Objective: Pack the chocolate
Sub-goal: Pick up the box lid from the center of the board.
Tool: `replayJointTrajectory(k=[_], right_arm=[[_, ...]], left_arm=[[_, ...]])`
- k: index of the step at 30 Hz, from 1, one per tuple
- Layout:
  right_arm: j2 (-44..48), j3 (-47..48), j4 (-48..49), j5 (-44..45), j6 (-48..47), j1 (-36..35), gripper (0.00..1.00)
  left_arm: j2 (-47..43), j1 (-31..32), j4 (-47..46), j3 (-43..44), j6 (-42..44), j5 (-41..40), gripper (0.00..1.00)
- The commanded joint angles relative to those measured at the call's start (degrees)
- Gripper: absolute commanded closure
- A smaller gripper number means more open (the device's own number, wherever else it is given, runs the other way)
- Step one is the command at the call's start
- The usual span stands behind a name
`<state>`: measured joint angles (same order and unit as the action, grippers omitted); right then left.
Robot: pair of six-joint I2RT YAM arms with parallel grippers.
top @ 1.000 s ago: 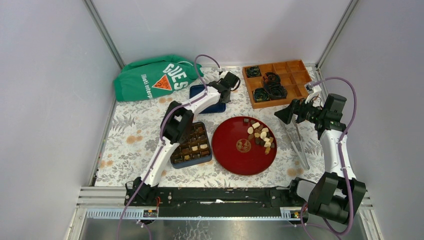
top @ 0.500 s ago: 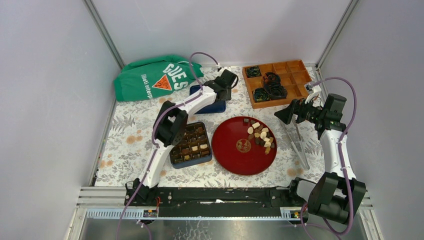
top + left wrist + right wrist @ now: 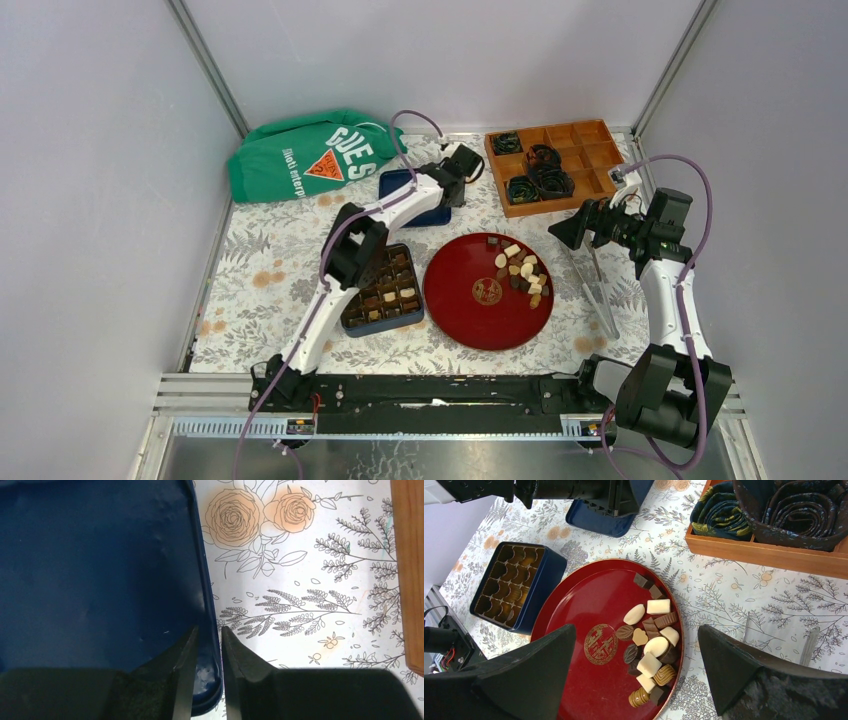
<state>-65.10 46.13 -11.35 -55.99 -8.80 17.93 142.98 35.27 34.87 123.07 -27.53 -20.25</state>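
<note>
The flowered tablecloth (image 3: 260, 260) fills the middle of the top view, with the red plate (image 3: 470, 320) at its centre, a compartmented blue tin (image 3: 381, 290) just left of the plate and a blue lid (image 3: 100, 580) above the tin. The chocolate (image 3: 649, 640) lies heaped on the plate's right side, and the tin's cells are all empty. The left gripper (image 3: 208, 630) is nearly closed about the lid's right rim, while the right gripper (image 3: 636, 629) hangs spread wide and empty at the plate's right.
</note>
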Motion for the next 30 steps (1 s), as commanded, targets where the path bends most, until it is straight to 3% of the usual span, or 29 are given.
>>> replayJointTrajectory(k=[1, 5, 7, 10, 14, 16, 19, 24, 30], right_arm=[[0.33, 2.74, 0.72, -0.09, -0.87, -0.36, 0.0], [0.4, 2.77, 0.63, 0.07, -0.96, -0.36, 0.0], [0.49, 2.74, 0.63, -0.04, -0.97, -0.36, 0.0], [0.5, 2.74, 0.54, -0.08, -0.94, -0.36, 0.0], [0.59, 2.82, 0.54, -0.18, -0.87, -0.36, 0.0], [0.7, 2.83, 0.5, -0.18, -0.93, -0.36, 0.0], [0.74, 2.87, 0.42, -0.33, -0.96, -0.36, 0.0], [0.85, 2.83, 0.37, -0.52, -0.96, -0.36, 0.0], [0.37, 2.78, 0.24, -1.35, -1.02, -0.36, 0.0]], left_arm=[[2.29, 0.41, 3.91, 2.97, -0.33, -1.54, 0.74], [2.89, 0.42, 4.46, 3.05, -0.19, -0.46, 0.85], [3.39, 0.55, 5.34, 3.55, 0.16, -0.32, 0.84], [4.55, 0.59, 7.43, 5.15, 0.51, -0.96, 0.76], [5.02, 0.67, 8.02, 5.55, 0.78, -0.56, 0.76], [5.25, 0.77, 8.1, 6.01, 1.21, -0.15, 0.81], [5.46, 0.77, 8.03, 6.28, 1.63, 0.66, 0.99], [3.39, 0.83, 7.04, 6.54, 3.26, 0.52, 1.0], [-5.03, 0.64, 1.8, 1.62, 6.77, 1.44, 1.0]])
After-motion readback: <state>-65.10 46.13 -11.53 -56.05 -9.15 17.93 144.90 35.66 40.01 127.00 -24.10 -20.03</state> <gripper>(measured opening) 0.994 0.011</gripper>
